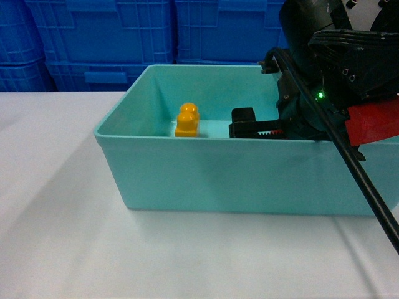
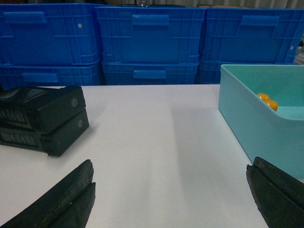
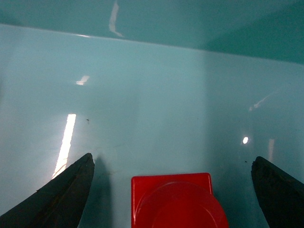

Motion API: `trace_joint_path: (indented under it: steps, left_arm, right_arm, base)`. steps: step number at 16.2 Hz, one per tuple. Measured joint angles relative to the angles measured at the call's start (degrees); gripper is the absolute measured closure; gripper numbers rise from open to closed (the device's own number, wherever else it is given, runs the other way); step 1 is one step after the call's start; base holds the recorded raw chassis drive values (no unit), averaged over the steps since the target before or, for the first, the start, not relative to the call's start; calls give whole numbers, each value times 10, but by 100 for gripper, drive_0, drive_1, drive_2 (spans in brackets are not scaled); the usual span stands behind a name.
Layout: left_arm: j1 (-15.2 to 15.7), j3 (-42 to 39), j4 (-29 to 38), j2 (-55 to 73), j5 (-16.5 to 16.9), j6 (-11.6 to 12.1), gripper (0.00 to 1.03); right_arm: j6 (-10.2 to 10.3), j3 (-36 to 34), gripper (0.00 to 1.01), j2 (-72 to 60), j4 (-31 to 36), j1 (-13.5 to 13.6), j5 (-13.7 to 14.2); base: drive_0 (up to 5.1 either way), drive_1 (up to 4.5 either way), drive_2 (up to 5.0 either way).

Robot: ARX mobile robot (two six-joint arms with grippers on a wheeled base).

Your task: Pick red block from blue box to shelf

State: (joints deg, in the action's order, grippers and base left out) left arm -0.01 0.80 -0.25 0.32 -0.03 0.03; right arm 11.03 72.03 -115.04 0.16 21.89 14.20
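The red block [image 3: 173,202] rests on the floor of the blue box [image 3: 152,95], knob up, at the bottom of the right wrist view. My right gripper [image 3: 173,159] is open, and its two fingers stand well clear on either side of the block. In the head view the right gripper [image 1: 243,123] reaches down inside the blue box [image 1: 218,174], whose near wall hides the red block. Over the white table left of the blue box [image 2: 256,118], my left gripper [image 2: 170,166] is open and holds nothing. The shelf is out of view.
An orange-yellow two-knob brick [image 1: 187,120] stands in the box to the left of the right gripper. Dark blue ribbed crates [image 1: 112,37] are stacked behind the table. Two black blocks [image 2: 42,118] lie stacked on the white table [image 1: 62,218], left of the left gripper.
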Motion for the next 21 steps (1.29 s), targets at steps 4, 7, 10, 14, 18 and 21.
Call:
trace_joint_path:
  steps: [4,7,10,14,18,21]
  left_arm:
    - [0,0,0,0,0,0,5]
    - [0,0,0,0,0,0,5]
    - [0,0,0,0,0,0,5]
    - [0,0,0,0,0,0,5]
    - [0,0,0,0,0,0,5]
    - [0,0,0,0,0,0,5]
  right_arm:
    - [0,0,25,-3,11,-2,9]
    - [-9,-4,54,-3,32,-2,8]
    - [-21,-16,71,-3,62,-7,5]
    - [-52,-44,71,15,109,-14,-16]
    - [-93,-40,72,115,110,-33,-81]
    - [-125,-66,72,252,90,-89,-117]
  base:
    - [0,0,0]
    - [0,0,0]
    - [0,0,0]
    - [0,0,0]
    - [0,0,0]
    - [0,0,0]
